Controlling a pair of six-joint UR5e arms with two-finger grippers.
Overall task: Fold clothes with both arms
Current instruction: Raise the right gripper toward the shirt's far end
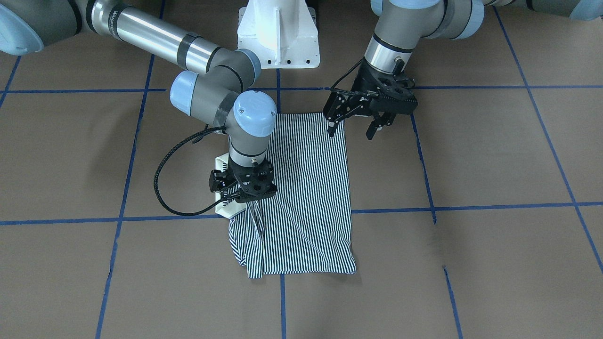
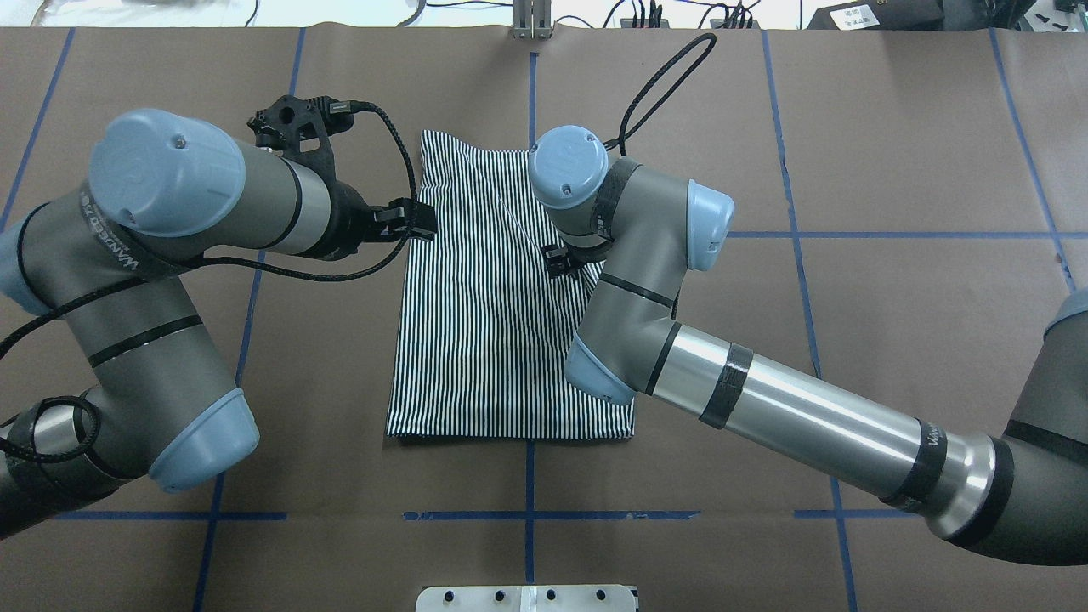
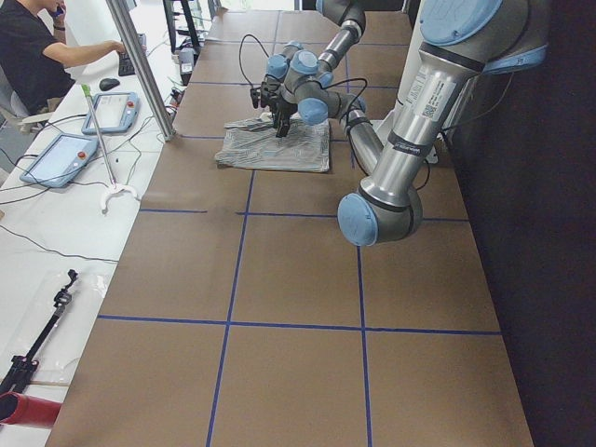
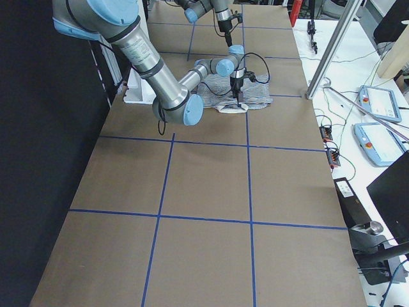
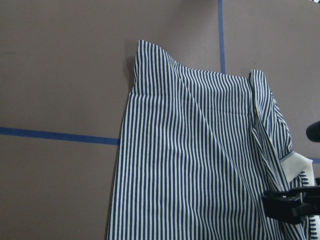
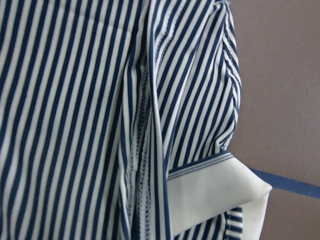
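We see the thin navy-and-white striped polo shirt [image 2: 501, 314] lying folded into a long panel on the brown papered table [image 2: 892, 170], its cream collar [image 1: 225, 188] at one side. We judge it light, limp and prone to sliding (so take doubled edges or corners). The right black two-finger gripper [image 1: 249, 200] hovers open over a raised pleat near the collar. The left black gripper [image 1: 354, 128] hovers spread at the shirt's left side.
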